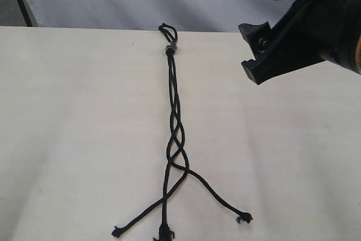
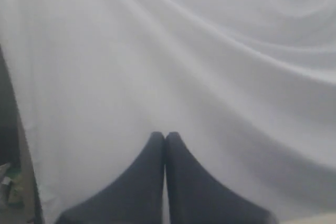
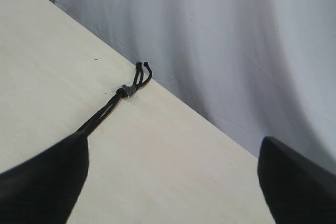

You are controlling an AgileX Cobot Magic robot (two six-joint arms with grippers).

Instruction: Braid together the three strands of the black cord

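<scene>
Pale wooden table (image 1: 67, 139): carries the cord.
Right gripper (image 1: 254, 49): spread wide, empty, raised.
Left gripper (image 2: 165, 137): pinched together, empty.
Thin black cord (image 1: 171, 80): flat, well apart from right gripper, half-plaited.
Three strands (image 1: 214, 194): likely light, limp; pinch near knotted tips.

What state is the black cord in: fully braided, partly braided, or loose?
Partly braided. The black cord shows a few crossings in its middle, but the three strands spread apart loose at the near end.
</scene>
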